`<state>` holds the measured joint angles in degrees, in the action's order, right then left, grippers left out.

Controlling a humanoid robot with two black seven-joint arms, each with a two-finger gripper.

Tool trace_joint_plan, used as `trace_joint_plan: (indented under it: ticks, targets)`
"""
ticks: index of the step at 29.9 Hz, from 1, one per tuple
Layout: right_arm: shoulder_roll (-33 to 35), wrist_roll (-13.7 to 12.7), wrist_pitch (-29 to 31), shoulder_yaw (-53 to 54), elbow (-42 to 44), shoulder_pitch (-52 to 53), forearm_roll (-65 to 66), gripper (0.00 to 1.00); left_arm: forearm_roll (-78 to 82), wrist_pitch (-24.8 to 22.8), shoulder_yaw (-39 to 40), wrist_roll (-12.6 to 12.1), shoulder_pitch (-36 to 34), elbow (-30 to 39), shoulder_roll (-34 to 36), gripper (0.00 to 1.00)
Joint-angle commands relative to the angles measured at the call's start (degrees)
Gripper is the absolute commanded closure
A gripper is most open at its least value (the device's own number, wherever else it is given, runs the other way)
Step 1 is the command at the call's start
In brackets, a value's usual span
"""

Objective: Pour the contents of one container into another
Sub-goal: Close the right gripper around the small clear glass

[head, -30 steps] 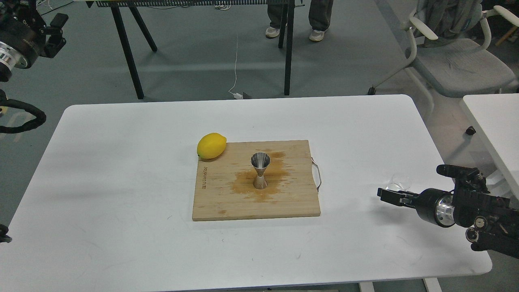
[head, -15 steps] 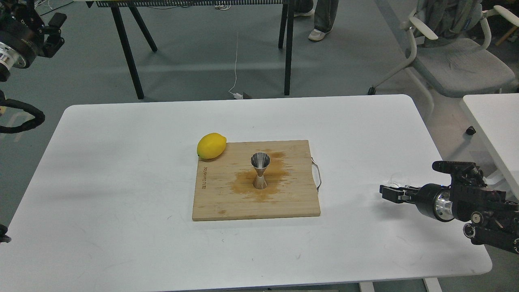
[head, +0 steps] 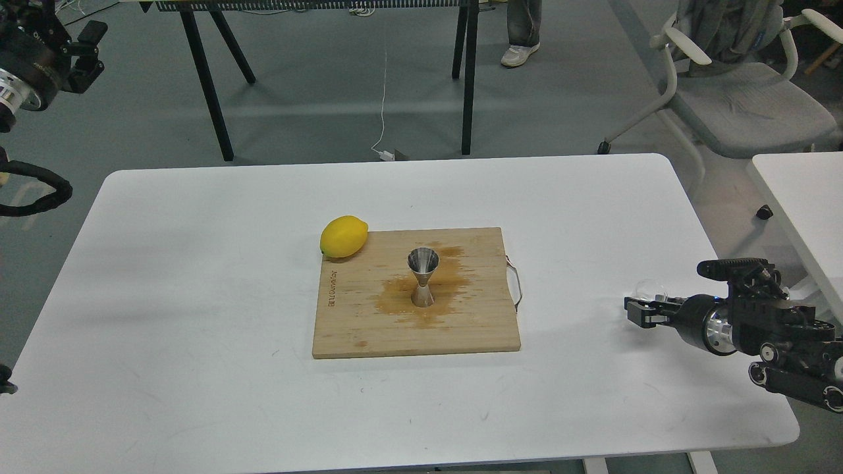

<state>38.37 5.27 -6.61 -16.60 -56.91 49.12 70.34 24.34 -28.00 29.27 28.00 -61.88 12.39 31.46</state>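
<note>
Steel jigger [head: 422,277] stands upright mid-board on the cutting board [head: 369,329], open cone up to take the pour, ringed by a brown wet stain. Far right on the table [head: 197,263], the glass [head: 649,289] sits just beyond the right end effector [head: 637,311], apparently lined up for a grasp; whether its fingers are apart I cannot tell. A lemon [head: 343,236] rests at the board's far-left corner. The left end effector [head: 85,49] hangs high, uninvolved, its spread unclear.

Shiny steel jigger [head: 422,277] — stained wooden board [head: 369,329] — clear glass tumbler [head: 649,289].
</note>
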Motion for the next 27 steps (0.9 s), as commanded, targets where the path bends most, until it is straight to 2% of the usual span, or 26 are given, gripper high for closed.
trace_joint_plan:
  ticks: [1, 6, 9, 12, 16, 18, 27]
  targets:
    - [-0.05, 0.0, 0.02, -0.63, 0.13, 0.01, 0.23, 0.56, 0.0, 0.0, 0.0, 0.0, 0.0, 0.0, 0.01, 0.0]
    - [-0.05, 0.0, -0.07, -0.63, 0.22, 0.01, 0.32, 0.68, 0.0, 0.0, 0.0, 0.0, 0.0, 0.0, 0.01, 0.0]
    - [-0.05, 0.0, -0.24, -0.63, 0.48, 0.27, 0.32, 0.7, 0.0, 0.0, 0.0, 0.0, -0.08, 0.0, 0.01, 0.0]
    - [-0.05, 0.0, -0.42, -0.71, 0.84, 0.36, 0.32, 0.83, 0.0, 0.0, 0.09, 0.0, -0.08, 0.0, 0.01, 0.0]
    - [-0.05, 0.0, -0.42, -0.72, 0.84, 0.45, 0.32, 0.95, 0.0, 0.0, 0.0, 0.0, -0.08, 0.0, 0.01, 0.0]
    - [-0.05, 0.09, -0.42, -0.72, 0.84, 0.53, 0.32, 0.98, 0.0, 0.0, 0.0, 0.0, -0.08, 0.0, 0.1, 0.0]
    - [0.03, 0.18, -0.33, -0.63, 0.05, 4.48, -0.56, 0.98, 0.0, 0.0, 0.0, 0.0, -0.08, 0.0, 0.1, 0.0]
